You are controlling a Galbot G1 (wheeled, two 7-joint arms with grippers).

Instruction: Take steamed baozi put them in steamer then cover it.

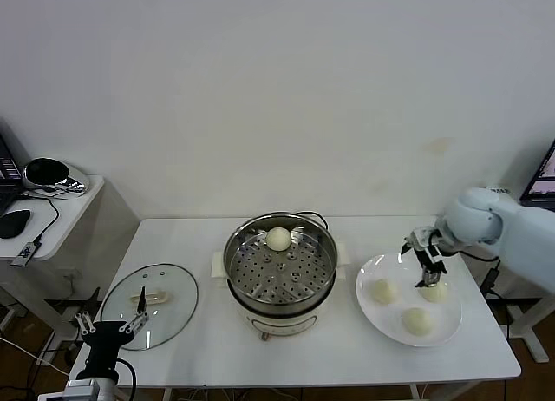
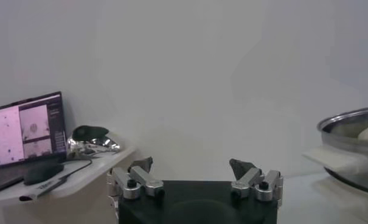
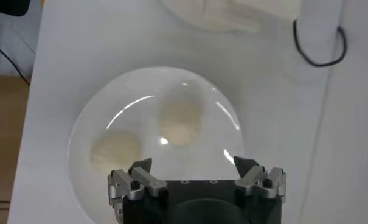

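Note:
The steel steamer (image 1: 280, 264) stands at the table's middle with one baozi (image 1: 278, 238) on its perforated tray. Three baozi (image 1: 383, 290) (image 1: 434, 290) (image 1: 418, 321) lie on a white plate (image 1: 371, 312) at the right. My right gripper (image 1: 427, 267) is open and empty well above the plate. In the right wrist view the open gripper (image 3: 194, 163) hangs over the plate (image 3: 86, 131), with two baozi (image 3: 180, 115) (image 3: 114, 152) showing. The glass cover (image 1: 149, 304) lies flat at the left. My left gripper (image 1: 110, 325) (image 2: 191, 164) is open and parked at the cover's front edge.
A side table (image 1: 61, 206) at the far left holds a mouse and a shiny object; a monitor (image 2: 25, 137) stands there too. A black cable (image 3: 320, 42) runs beside the plate near the table's right edge. The steamer's rim (image 2: 354, 125) shows to one side in the left wrist view.

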